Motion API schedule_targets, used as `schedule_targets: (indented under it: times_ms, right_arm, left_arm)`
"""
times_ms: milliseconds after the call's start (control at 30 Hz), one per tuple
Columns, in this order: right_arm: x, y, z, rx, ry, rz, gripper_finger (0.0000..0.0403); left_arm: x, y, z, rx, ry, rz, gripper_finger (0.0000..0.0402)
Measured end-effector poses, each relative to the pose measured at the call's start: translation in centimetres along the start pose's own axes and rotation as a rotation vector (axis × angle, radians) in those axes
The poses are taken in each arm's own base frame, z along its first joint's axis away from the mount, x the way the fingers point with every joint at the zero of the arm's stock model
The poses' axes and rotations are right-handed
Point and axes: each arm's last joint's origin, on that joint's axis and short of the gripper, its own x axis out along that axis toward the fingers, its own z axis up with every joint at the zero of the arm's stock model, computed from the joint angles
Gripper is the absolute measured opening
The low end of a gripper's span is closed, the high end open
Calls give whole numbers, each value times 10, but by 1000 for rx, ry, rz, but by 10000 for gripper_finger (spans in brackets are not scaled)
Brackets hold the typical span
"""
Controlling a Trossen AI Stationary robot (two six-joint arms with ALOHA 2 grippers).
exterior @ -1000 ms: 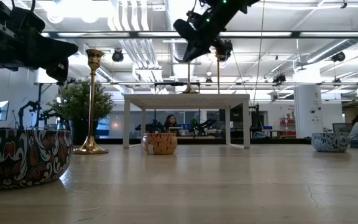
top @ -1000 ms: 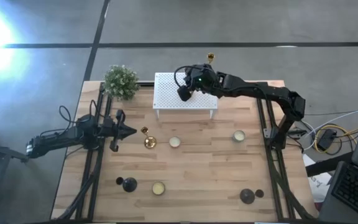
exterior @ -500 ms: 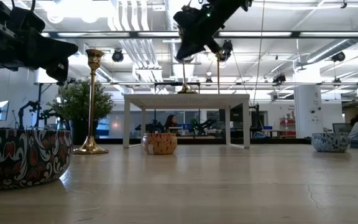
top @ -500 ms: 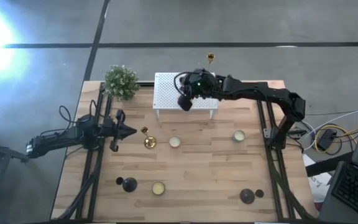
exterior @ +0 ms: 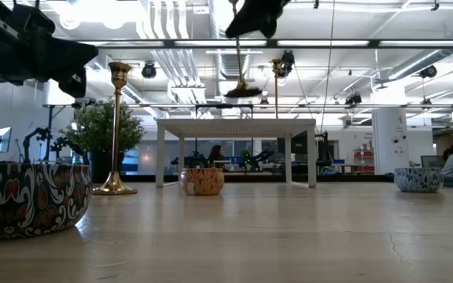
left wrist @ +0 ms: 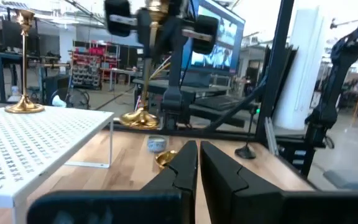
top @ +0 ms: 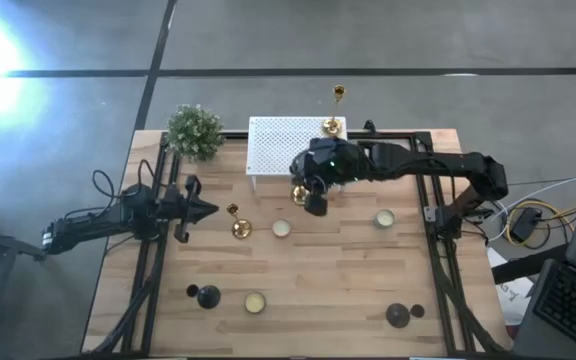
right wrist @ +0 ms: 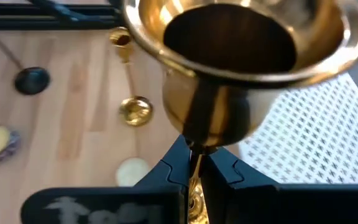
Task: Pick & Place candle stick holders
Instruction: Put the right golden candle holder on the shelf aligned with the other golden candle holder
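Observation:
My right gripper (top: pixel 314 198) is shut on a slim gold candle stick holder (exterior: pixel 237 63) in the air beside the near edge of the white perforated rack (top: pixel 278 150). A second gold holder (top: pixel 334 122) stands by its base on the rack's far right corner. A third (top: pixel 238 226) stands on the table near my left gripper (top: pixel 211 211), which is shut and touches nothing. Two black dome-based holders (top: pixel 208 296) (top: pixel 398 316) stand near the front edge. My right gripper pinches the gold holder's thin stem (right wrist: pixel 194 163) between its two fingers, just below the cup top (right wrist: pixel 241 37). The fingers slant downward and lie across the stem. The holder hangs nearly upright, its round base (exterior: pixel 242 91) clear above the rack top.
Three low candle tins (top: pixel 281 228) (top: pixel 384 217) (top: pixel 255 302) sit on the wooden table. A small potted plant (top: pixel 195 131) stands at the far left corner. Black frame rails (top: pixel 158 250) (top: pixel 438 250) run along both sides.
My right gripper has come from over the rack toward the table's near edge, rising a little and rolling its wrist. The gold holder, whose base stood on the rack, is now lifted clear and hangs beside the rack's near edge.

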Motion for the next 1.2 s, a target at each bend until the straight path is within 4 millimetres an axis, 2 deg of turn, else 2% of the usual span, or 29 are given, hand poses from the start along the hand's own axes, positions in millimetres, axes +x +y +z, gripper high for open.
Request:
schedule_targets:
  times_ms: [167,267,367,500,633,800,967,1067,1200]
  right_arm:
    - [-11,24,-3,-72,-19,160,13]
    - [-12,31,-2,-105,-41,268,13]
    - [-7,34,1,-116,-78,295,13]
    - [-3,33,1,-121,-78,289,13]
    - [-2,32,1,-124,-76,287,13]
    - [-2,32,1,-126,-78,286,13]
    - [-2,32,1,-129,-78,286,13]
    - [-2,32,1,-129,-77,286,13]
    - [-2,31,1,-128,-77,286,13]
  left_arm:
    - [1,2,8,3,-91,86,23]
    - [3,3,12,11,-112,121,23]
    - [8,4,15,31,-111,123,26]
    - [18,6,17,21,-59,118,55]
    - [32,6,31,5,-8,95,102]
    - [58,5,54,16,40,45,141]
    - [94,1,72,76,104,-63,149]
    - [118,-3,70,123,177,-116,149]
    - [150,-8,74,164,194,-160,149]
